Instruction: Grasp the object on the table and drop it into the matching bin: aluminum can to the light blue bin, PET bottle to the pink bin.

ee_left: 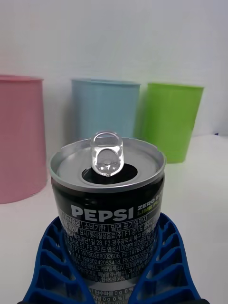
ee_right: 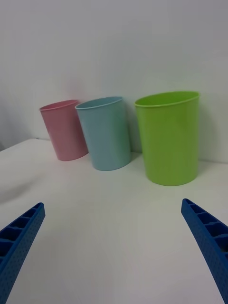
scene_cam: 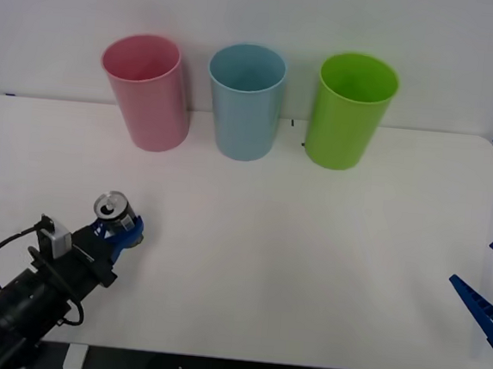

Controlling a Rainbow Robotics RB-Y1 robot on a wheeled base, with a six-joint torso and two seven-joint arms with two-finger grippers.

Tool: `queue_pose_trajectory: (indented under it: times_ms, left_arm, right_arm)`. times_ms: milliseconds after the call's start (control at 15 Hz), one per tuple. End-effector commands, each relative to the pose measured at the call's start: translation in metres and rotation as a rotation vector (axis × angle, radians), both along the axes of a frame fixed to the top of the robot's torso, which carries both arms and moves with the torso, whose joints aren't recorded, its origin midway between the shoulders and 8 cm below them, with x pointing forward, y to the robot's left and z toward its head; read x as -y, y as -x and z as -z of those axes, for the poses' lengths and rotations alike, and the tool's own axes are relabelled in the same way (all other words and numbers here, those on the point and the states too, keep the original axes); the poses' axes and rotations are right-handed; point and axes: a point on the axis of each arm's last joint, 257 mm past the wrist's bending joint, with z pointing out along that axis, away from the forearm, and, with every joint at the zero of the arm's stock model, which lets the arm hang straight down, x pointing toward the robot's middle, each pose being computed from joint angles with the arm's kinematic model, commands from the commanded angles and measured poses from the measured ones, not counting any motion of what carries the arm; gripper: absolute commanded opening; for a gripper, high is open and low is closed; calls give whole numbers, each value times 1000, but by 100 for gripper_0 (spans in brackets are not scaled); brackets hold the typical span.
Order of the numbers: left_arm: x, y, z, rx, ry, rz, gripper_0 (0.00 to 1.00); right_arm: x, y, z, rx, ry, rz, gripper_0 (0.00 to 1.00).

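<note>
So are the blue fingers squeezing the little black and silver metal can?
Touching. In the left wrist view, the left gripper's ribbed blue fingers press against both sides of the small black and silver metal can.

The aluminum can is held upright above the table, between the two fingers of the left gripper, which close against its sides. Far beyond these fingertips three bins stand in one row at the back edge of the table: the pink bin on the left, the light blue bin in the middle, the green bin on the right. The right gripper is at the right edge of the table, its fingers wide apart with nothing between them, well apart from the bins.
</note>
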Motion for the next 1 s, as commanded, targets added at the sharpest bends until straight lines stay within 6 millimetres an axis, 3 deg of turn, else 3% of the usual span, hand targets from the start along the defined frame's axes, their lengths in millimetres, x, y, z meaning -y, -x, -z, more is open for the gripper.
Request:
queue_pose_trajectory:
  times_ms: [67,733,1000]
  left_arm:
    - [10,-20,-30,48,33,17,0]
    - [32,-96,-113,124,123,-49,0]
    - [50,-122,-147,143,152,-70,0]
  right_arm:
    - [0,0,0,0,0,0,100]
    - [0,0,0,0,0,0,100]
    - [0,0,0,0,0,0,100]
